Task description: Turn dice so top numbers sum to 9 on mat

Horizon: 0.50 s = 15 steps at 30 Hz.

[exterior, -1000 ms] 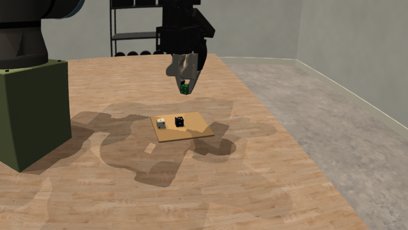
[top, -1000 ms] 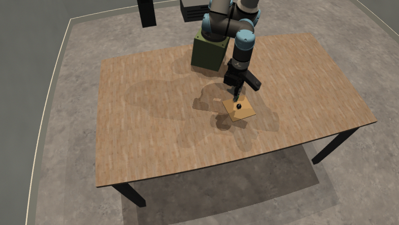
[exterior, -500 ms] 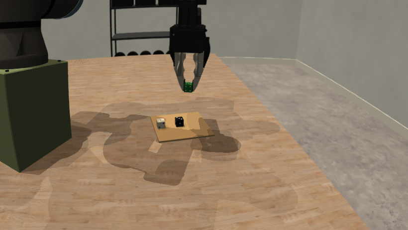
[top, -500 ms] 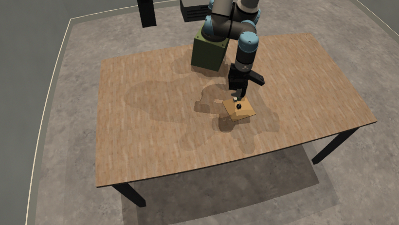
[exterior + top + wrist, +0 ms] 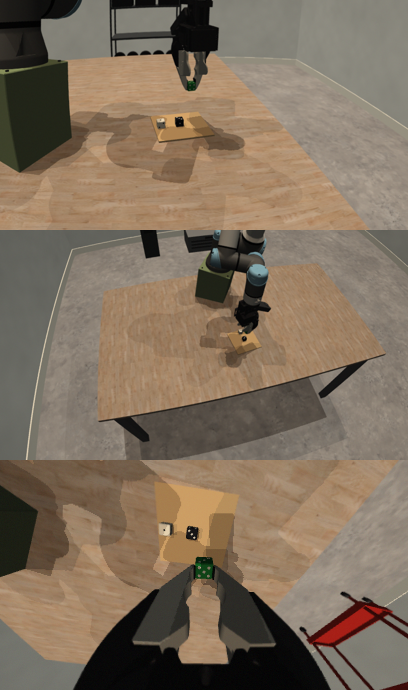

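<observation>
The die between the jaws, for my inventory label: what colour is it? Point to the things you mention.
The die (image 5: 191, 85) (image 5: 204, 568) is green with pale pips, clearest in the wrist view.

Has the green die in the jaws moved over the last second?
Yes. In the exterior view, the green die has shifted slightly rightward, farther from the fixed green pedestal.
</observation>
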### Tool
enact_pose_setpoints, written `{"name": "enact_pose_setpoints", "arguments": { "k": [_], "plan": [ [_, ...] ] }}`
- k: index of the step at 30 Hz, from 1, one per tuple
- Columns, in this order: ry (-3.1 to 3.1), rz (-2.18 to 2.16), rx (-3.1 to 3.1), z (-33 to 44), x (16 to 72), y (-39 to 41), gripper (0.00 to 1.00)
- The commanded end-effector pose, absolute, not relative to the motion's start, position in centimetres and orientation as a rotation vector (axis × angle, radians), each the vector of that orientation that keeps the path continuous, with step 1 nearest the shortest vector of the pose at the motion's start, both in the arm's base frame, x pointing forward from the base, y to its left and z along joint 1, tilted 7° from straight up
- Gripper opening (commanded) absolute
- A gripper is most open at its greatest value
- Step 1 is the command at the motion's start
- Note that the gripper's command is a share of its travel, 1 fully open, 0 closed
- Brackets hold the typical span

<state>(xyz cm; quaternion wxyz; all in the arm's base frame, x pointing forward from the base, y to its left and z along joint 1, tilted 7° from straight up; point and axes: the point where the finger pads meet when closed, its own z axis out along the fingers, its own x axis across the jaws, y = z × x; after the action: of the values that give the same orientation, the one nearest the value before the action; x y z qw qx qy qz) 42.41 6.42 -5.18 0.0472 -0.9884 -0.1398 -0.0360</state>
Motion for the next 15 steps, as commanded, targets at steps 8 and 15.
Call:
{"name": "enact_pose_setpoints", "arguments": {
  "k": [8, 15],
  "plan": [
    [-1.008, -0.140, -2.885, -5.07, 42.96, 7.06, 0.03],
    [-1.268, -0.151, -2.789, -5.03, 43.24, 7.32, 0.03]
  ]
}}
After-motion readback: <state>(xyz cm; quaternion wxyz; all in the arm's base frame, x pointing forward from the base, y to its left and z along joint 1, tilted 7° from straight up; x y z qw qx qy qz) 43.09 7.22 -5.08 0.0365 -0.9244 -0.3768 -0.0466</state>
